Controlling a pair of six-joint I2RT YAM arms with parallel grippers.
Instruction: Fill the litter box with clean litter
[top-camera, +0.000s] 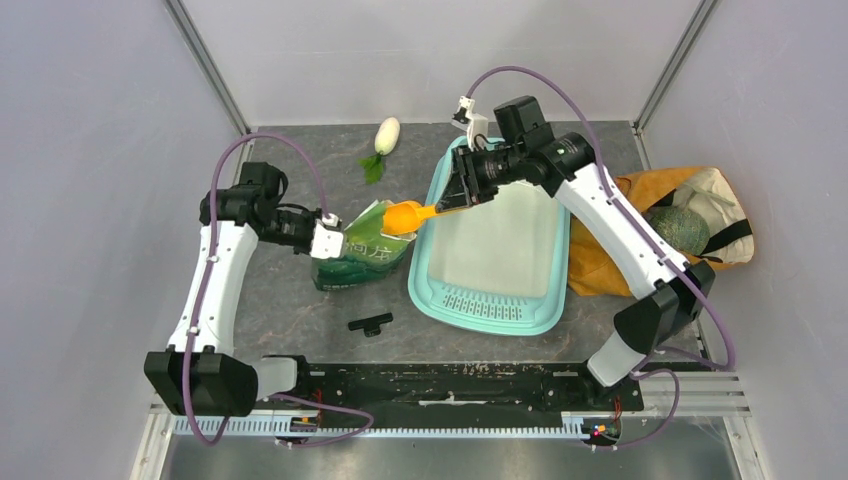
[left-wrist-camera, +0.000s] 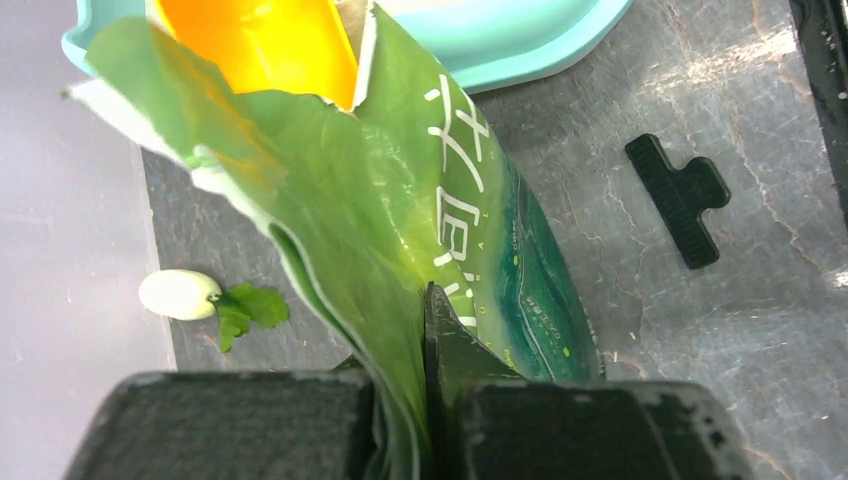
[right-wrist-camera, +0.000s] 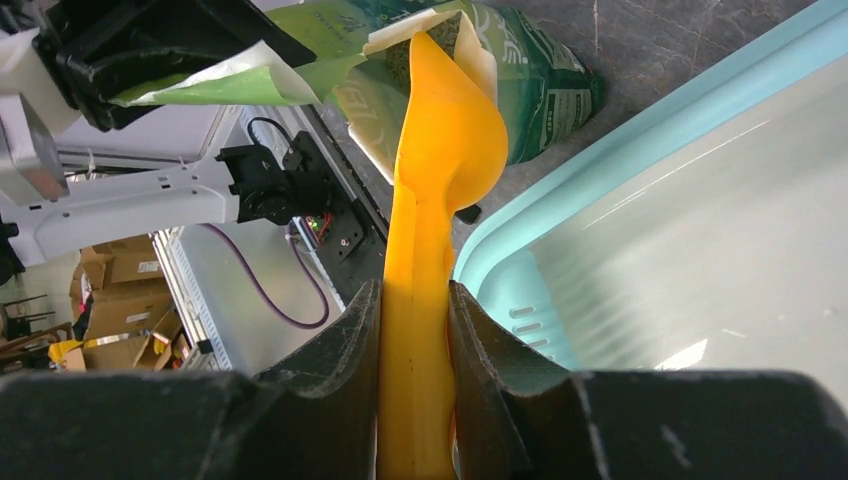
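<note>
The teal litter box (top-camera: 500, 318) lies mid-table with its white basin bare and its slotted grille toward the arms; its rim (right-wrist-camera: 600, 170) also shows in the right wrist view. Left of it stands a green printed pouch (top-camera: 362, 252). My left gripper (left-wrist-camera: 425, 300) is shut on the pouch's torn top edge (left-wrist-camera: 400, 250) and holds the mouth open. My right gripper (right-wrist-camera: 415, 295) is shut on the handle of an orange scoop (right-wrist-camera: 445, 140), whose bowl (top-camera: 403, 216) pokes into the pouch mouth. Some litter shows inside the mouth.
A white radish toy with green leaves (top-camera: 384, 140) lies at the back of the table. A black clip (top-camera: 370, 323) sits near the front, left of the box. An orange cloth bag (top-camera: 690, 225) with a green ball in it is bunched against the box's right side.
</note>
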